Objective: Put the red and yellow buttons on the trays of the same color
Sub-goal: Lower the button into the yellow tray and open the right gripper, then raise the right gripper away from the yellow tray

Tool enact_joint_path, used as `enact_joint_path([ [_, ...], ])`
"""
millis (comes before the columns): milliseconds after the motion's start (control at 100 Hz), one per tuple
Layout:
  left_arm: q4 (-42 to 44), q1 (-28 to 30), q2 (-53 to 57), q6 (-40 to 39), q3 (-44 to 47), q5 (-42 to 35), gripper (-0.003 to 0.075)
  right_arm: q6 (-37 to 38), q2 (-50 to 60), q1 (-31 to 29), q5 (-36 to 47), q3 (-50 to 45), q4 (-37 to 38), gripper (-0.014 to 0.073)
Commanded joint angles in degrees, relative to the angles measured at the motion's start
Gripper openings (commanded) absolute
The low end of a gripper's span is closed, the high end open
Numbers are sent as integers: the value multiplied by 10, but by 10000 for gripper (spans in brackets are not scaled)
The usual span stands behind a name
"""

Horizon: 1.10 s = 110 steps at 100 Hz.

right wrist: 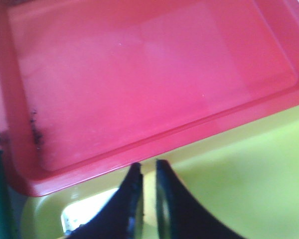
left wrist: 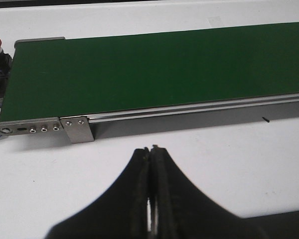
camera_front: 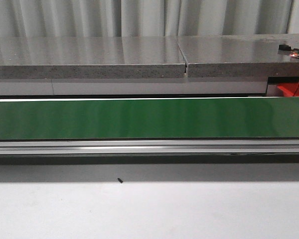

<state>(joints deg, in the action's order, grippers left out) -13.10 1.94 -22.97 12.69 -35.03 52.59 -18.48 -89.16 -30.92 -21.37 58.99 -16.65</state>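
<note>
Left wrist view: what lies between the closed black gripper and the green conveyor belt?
Only bare white table lies between the left gripper and the green conveyor belt, whose silver side rail faces the gripper.

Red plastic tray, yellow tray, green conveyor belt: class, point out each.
Red plastic tray (right wrist: 149, 74): right wrist view, flat floor.
Yellow tray (right wrist: 249, 184): right wrist view, bare surface.
Green conveyor belt (camera_front: 149, 118): front view, belt middle.
</note>
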Motion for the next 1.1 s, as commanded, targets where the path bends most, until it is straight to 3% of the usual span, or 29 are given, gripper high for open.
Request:
enact_joint_path([
  [0,-11,-5,-4,0,-15,-35,-19,-1,46,10,17,8,-9,-71],
  [590,-11,-5,-4,0,-15,-35,-19,-15,163,245,24,-73,1,-67],
  [1090,-11,-5,-4,0,-15,-35,-19,-15,325,257,21,-156,-3,-67],
])
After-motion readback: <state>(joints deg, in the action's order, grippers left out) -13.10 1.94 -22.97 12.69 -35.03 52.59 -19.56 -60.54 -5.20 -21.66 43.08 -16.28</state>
